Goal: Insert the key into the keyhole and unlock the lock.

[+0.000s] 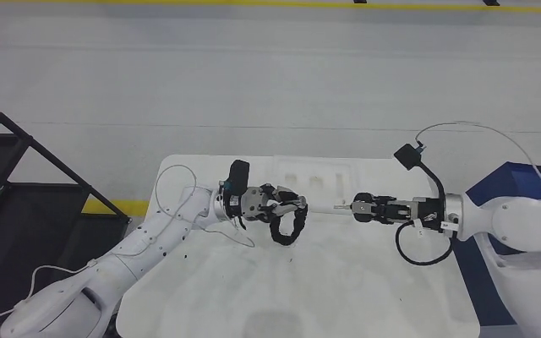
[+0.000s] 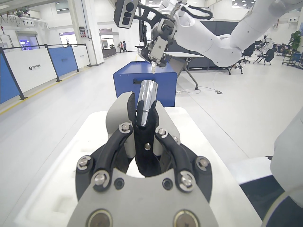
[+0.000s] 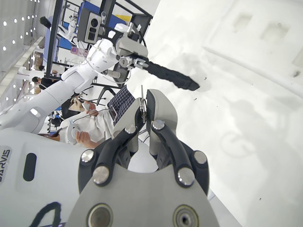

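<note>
Left hand [image 2: 142, 106] clenched the lock [image 2: 148, 90]; right hand [image 3: 144, 98] pinched the key [image 3: 142, 90] just right, apart, aimed left at its end.

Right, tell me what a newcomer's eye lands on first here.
The left gripper clamps a chrome lock with a black cable loop, above the white foam table. Facing it, a gap apart, the right gripper holds a small key pointed at the lock.
</note>
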